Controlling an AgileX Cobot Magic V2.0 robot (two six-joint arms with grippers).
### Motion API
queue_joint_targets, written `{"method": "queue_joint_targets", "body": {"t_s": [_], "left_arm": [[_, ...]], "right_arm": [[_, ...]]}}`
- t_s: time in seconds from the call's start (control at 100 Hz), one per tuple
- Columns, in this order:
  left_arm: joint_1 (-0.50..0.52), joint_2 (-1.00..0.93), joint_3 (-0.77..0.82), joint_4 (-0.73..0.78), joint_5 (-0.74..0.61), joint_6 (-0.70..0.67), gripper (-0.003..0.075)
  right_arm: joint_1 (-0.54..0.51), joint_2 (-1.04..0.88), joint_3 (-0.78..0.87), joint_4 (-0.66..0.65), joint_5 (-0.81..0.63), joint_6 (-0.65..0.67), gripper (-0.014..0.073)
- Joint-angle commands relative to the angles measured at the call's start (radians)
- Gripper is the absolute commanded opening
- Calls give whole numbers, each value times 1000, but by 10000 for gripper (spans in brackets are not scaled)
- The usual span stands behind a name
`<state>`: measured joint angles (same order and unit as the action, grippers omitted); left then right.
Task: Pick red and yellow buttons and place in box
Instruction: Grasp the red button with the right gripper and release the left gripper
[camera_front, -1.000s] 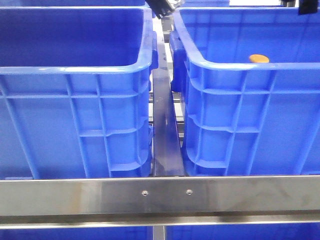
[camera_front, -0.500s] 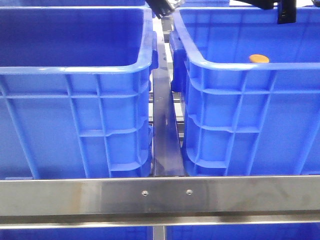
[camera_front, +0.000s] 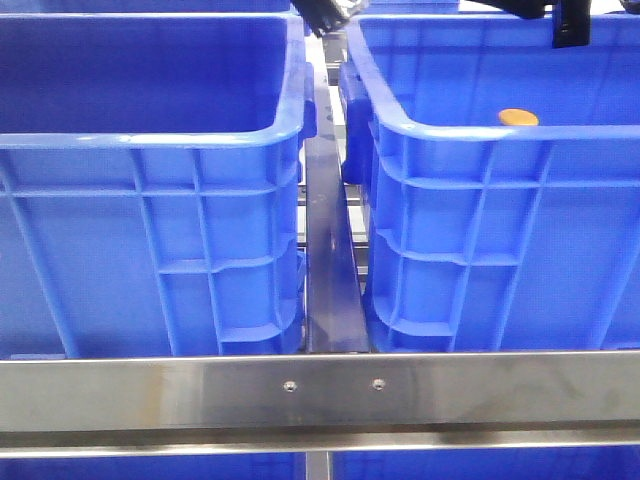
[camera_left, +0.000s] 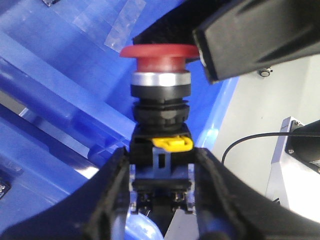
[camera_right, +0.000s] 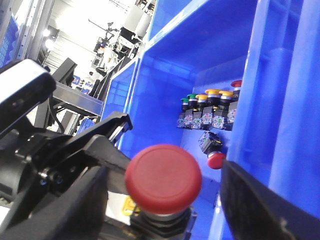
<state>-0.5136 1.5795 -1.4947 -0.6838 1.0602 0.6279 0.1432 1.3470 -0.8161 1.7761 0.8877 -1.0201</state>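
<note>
Red mushroom-head push button (camera_left: 159, 56) on its black switch body sits clamped between the left gripper's (camera_left: 161, 200) fingers above a deep blue plastic crate (camera_left: 60, 100); the right gripper (camera_right: 165, 210) flanks it, grip unclear.

a: any lettering to read anywhere?
b: none. the blue crates (camera_front: 150, 200) carry no readable mark, and neither does the steel rail (camera_front: 320, 390).
a: the red button (camera_left: 159, 55)?
b: its cap is plain; the row of buttons (camera_right: 207, 110) is too small to tell.
</note>
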Motion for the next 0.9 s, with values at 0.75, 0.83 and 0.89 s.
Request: {"method": "queue_joint_targets", "body": {"t_s": [0.75, 0.83, 0.89], "left_arm": [[-8, -39, -31, -61, -33, 3, 153], [-8, -39, -31, -61, -33, 3, 153], [-8, -39, -31, -61, -33, 3, 156]], "right_arm": [[29, 13, -76, 142, 39, -11, 191], [29, 13, -76, 142, 41, -11, 191], [29, 13, -76, 142, 43, -11, 191]]}}
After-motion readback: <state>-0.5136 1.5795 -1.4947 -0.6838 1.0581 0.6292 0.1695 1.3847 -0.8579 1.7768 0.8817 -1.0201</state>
